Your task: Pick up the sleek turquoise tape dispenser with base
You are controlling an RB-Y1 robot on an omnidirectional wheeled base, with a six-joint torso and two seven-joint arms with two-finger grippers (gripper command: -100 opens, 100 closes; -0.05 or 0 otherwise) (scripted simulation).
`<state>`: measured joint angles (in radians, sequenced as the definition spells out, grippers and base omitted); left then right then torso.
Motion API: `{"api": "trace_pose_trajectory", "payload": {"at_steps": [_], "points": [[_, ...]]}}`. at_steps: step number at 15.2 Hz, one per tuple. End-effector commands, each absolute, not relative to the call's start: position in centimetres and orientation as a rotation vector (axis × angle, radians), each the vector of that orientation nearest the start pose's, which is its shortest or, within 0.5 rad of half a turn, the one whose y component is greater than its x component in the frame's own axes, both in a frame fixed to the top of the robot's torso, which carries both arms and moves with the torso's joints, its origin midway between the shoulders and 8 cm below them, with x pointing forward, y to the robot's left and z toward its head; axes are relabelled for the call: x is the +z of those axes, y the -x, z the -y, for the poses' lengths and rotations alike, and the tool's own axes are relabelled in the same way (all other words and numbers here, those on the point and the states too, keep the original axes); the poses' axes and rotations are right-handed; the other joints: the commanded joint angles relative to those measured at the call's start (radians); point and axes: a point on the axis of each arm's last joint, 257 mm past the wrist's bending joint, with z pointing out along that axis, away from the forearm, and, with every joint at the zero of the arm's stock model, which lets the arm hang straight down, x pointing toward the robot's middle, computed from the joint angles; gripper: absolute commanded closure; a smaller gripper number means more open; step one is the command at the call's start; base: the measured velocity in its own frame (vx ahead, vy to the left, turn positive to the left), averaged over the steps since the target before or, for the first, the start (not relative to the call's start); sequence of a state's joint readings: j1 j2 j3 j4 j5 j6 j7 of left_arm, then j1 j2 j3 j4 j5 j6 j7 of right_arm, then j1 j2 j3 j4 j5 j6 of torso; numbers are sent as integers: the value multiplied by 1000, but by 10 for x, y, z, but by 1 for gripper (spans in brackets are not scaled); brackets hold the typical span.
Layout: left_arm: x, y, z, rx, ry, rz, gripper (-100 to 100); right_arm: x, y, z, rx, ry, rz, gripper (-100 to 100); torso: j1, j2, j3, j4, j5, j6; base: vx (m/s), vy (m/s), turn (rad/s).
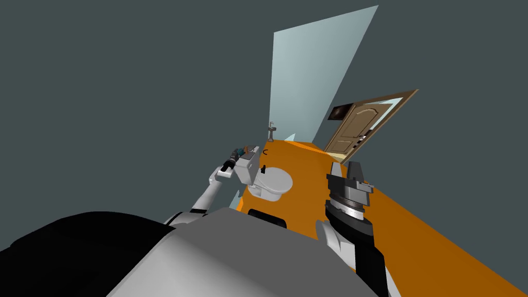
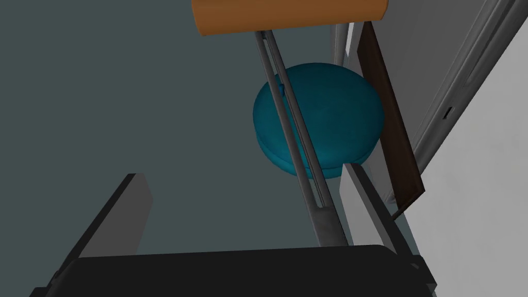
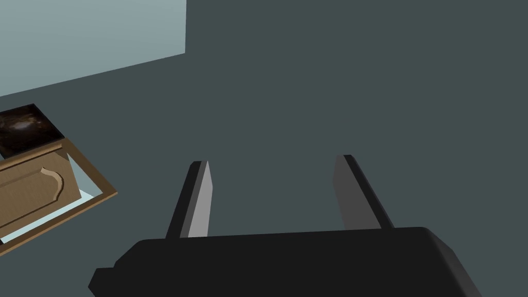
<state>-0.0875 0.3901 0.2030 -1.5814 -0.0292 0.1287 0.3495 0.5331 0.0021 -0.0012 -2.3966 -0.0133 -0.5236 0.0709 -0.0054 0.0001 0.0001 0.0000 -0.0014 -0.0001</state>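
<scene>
The tape dispenser (image 2: 335, 113) is a round, dark turquoise, domed body. In the head view it is a small teal spot (image 1: 240, 151) on top of the white toilet tank (image 1: 247, 167). My left gripper (image 2: 245, 172) is open, and the dispenser lies just beyond the tip of one finger (image 2: 367, 198), off to that side and not between the two. A thin grey double rod (image 2: 294, 134) capped by an orange-brown cylinder (image 2: 289, 15) crosses in front of the dispenser. My right gripper (image 1: 356, 174) is raised over the floor, well right of the toilet, and its wrist view shows it (image 3: 273, 160) open and empty.
The white toilet bowl (image 1: 269, 183) stands on an orange floor (image 1: 412, 227) against a dark grey wall. A thin dark brown panel (image 2: 394, 139) leans beside the dispenser, next to the white tank surface (image 2: 479, 196). A wooden door (image 1: 356, 129) is at the far right.
</scene>
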Motion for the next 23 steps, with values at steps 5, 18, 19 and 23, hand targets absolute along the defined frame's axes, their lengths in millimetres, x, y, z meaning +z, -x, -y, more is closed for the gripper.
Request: {"api": "trace_pose_trajectory", "payload": {"at_steps": [5,18,19,23], "points": [[-152,-576,-478,-953,1368,-1023,-100,69,-312,278,1255,-552,-541,0,0,-1,0,0,0,0,10,-78,-30],[-157,-591,-555,-807,1627,-919,-100,69,-312,278,1255,-552,-541,0,0,-1,-1,0,0,0,11,-70,-23],[-151,-593,-570,-793,1672,-881,-100,69,-312,278,1255,-552,-541,0,1,-1,-1,0,0,0,12,-59,-24],[-154,-591,-586,-754,1751,-847,-100,69,-312,278,1255,-552,-541,0,1,-1,0,0,0,0,12,-59,-21]]}}
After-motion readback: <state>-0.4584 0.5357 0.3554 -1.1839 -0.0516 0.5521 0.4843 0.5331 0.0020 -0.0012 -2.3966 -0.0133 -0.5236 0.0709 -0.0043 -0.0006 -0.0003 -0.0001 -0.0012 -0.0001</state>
